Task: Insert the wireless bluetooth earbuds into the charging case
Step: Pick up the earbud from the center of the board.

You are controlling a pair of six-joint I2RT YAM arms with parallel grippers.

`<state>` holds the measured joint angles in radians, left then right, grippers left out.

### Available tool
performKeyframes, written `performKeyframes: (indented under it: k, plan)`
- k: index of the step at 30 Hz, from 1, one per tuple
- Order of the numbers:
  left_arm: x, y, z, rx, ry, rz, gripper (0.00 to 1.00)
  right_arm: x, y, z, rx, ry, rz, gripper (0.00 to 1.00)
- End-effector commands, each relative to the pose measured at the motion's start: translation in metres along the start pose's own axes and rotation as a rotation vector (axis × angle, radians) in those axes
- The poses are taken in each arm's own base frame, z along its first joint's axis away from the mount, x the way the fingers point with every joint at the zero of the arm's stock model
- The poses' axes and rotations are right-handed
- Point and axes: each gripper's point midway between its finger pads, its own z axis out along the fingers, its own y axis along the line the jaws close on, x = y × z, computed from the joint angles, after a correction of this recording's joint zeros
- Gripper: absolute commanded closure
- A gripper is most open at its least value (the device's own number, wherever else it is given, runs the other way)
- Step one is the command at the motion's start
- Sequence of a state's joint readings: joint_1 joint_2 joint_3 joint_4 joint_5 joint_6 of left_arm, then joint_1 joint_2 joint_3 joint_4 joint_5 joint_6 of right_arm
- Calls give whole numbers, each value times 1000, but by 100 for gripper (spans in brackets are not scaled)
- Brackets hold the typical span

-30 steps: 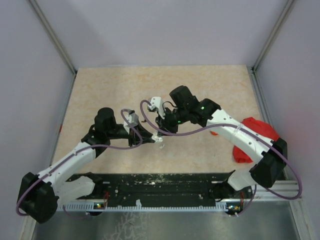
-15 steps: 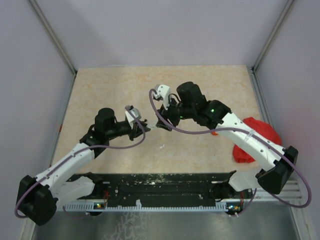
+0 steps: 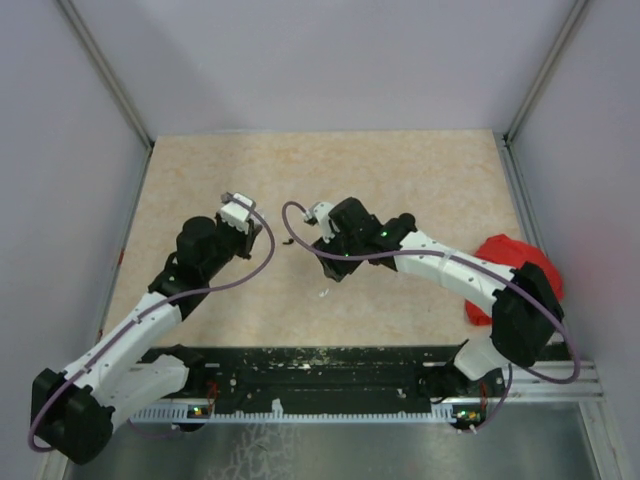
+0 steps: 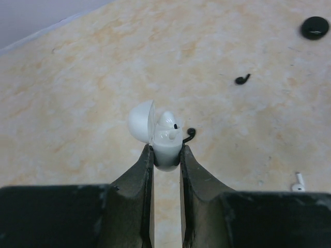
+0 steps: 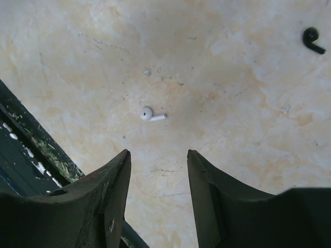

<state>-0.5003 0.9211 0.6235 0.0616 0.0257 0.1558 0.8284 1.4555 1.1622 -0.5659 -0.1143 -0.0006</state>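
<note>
- One white earbud (image 4: 166,123) sat in the white charging case (image 4: 164,142), whose lid (image 4: 140,121) stood swung open to the left.
- My left gripper (image 4: 166,151) was clenched on the lower body of that case, one finger on each side, holding it up above the table (image 4: 77,103).
- A second white earbud (image 5: 152,115) lay loose on the table, below and ahead of my right gripper (image 5: 158,155).
- My right gripper was released: its fingers stood apart with nothing between them, apart from that loose earbud.
- In my left wrist view, a black earbud (image 4: 190,133) showed just past the case on its right side; I could not tell whether they touched.
- Another black earbud (image 4: 242,79) lay farther out, and a round black case (image 4: 314,27) lay beyond it, near the top right corner of that view.
- A red cloth lump (image 3: 515,262) rested at the table's right edge, well apart from both grippers.
</note>
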Motion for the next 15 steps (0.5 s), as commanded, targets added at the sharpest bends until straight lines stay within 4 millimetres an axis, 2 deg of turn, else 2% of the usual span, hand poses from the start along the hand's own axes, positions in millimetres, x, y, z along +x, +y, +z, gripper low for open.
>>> performKeyframes:
  k: [1, 10, 12, 15]
  plan:
    - [6, 38, -7, -183, 36, -62, 99, 5, 7, 22, -18, 13, -9, 54]
    - [10, 68, -17, -308, 49, -112, 99, 30, 22, 57, 10, 128, -43, 62]
    - [10, 71, -19, -324, 51, -115, 99, 40, 24, 70, 28, 164, -41, 63]
    - [9, 74, -22, -345, 39, -122, 99, 43, 30, 80, 51, 176, -54, 65]
